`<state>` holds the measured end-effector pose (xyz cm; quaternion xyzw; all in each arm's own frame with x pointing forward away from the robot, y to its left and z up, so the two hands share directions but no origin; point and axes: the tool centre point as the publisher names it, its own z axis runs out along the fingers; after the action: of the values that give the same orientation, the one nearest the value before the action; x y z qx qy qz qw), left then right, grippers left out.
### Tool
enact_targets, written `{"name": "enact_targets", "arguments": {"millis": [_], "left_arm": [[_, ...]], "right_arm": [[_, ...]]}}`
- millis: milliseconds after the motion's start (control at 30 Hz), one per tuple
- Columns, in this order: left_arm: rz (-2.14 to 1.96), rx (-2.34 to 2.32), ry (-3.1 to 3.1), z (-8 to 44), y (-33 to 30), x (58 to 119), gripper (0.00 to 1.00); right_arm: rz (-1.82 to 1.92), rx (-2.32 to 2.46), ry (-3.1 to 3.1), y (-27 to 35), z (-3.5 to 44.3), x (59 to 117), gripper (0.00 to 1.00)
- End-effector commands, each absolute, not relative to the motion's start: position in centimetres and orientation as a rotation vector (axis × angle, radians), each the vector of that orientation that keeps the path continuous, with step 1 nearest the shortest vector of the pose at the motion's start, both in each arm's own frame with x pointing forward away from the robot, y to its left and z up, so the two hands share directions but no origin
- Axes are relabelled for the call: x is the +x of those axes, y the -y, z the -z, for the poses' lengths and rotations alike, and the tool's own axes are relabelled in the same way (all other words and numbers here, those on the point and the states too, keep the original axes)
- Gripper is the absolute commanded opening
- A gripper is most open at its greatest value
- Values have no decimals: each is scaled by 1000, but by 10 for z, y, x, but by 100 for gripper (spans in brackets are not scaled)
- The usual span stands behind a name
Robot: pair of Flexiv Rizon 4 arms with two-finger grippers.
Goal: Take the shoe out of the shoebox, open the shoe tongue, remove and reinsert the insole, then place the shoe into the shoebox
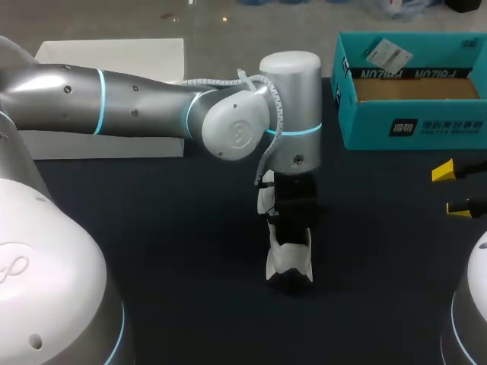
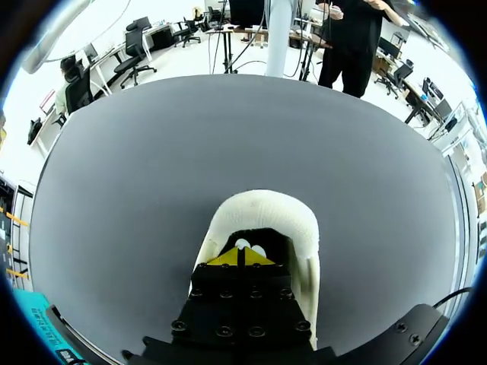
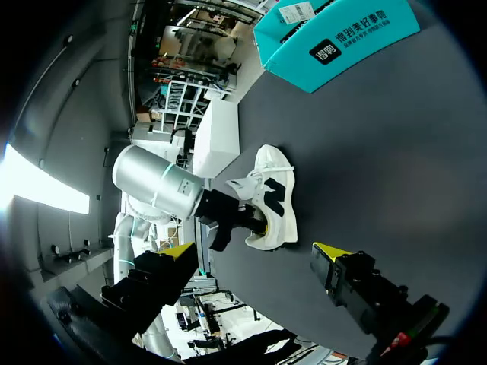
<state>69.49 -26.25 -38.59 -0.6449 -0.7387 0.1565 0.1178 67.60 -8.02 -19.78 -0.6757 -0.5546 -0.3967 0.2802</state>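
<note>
The sneaker (image 1: pixel 289 255) lies mid-frame on the tabletop (image 1: pixel 152 228), long axis up-down in the head view. The left claw (image 2: pixel 242 257), tips pressed together, sits inside its opening; the right claw (image 1: pixel 450 188), spread, hangs far right, well apart.

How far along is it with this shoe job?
Done: the shoe sits on the table, out of the shoebox. In hand: the left gripper is down inside the shoe's opening, tips together; whether it pinches the insole is hidden. The right gripper hangs open, off to the side. Left: finishing the insole, then boxing the shoe.
</note>
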Motion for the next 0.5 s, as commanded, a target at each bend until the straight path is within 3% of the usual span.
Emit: {"name": "enact_targets", "arguments": {"millis": [33,500], "left_arm": [[-380,-1944,2259,362,248,689,0],[-327,-1954,2242,415,260,681,0]], "right_arm": [[1063,-1815,1487,80,198,675,100],[1063,-1815,1487,80,198,675,100]]}}
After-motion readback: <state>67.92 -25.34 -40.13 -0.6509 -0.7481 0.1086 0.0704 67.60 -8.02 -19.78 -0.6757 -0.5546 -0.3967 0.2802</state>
